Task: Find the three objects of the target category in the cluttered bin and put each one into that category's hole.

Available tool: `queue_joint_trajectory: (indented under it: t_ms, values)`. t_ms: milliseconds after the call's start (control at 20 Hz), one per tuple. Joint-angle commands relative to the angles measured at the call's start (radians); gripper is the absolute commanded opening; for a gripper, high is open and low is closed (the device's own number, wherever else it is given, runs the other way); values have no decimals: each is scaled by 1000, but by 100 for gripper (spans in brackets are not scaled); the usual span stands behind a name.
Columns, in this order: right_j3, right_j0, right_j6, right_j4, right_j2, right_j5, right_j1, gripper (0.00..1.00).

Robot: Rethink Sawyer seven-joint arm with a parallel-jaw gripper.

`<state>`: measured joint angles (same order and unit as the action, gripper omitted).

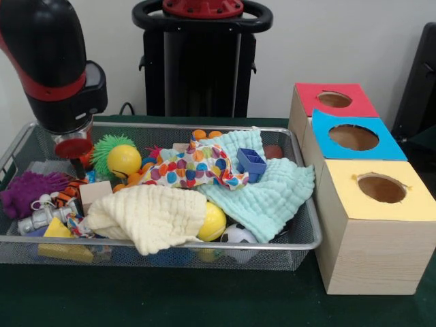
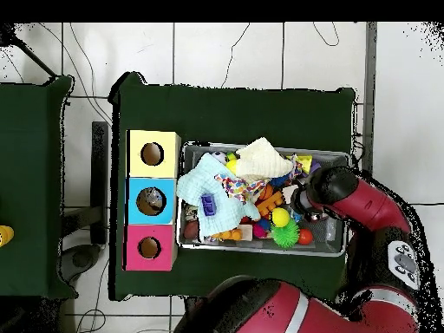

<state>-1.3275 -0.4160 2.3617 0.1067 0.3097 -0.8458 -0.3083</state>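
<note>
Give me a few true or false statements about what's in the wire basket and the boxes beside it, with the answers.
1. The arm's claw end hangs over the wire basket. True.
2. The three boxes' tops are red, blue and yellow. True.
3. The polka-dot cloth lies outside the basket on the green table. False: it lies inside, among the toys.
4. A cream cloth partly covers a yellow ball. True.
5. The purple fuzzy toy sits at the basket's end nearest the boxes. False: it's at the opposite end.
</note>
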Motion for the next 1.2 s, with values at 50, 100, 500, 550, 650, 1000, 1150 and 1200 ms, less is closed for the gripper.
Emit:
queue_joint_trajectory:
  t_ms: [50,100,500,550,650,1000,1150,1200]
  values:
    - [58,3,4,-26,-117,93,62,100]
    - [57,4,5,-23,-117,95,62,100]
    - [45,20,26,-3,-118,90,47,100]
    - [46,23,30,0,-119,86,49,100]
    - [46,29,43,7,-121,85,55,100]
    - [70,35,39,1,-116,89,85,100]
    - [101,26,24,-9,-115,92,117,100]
    - [108,22,18,-12,-116,92,125,100]
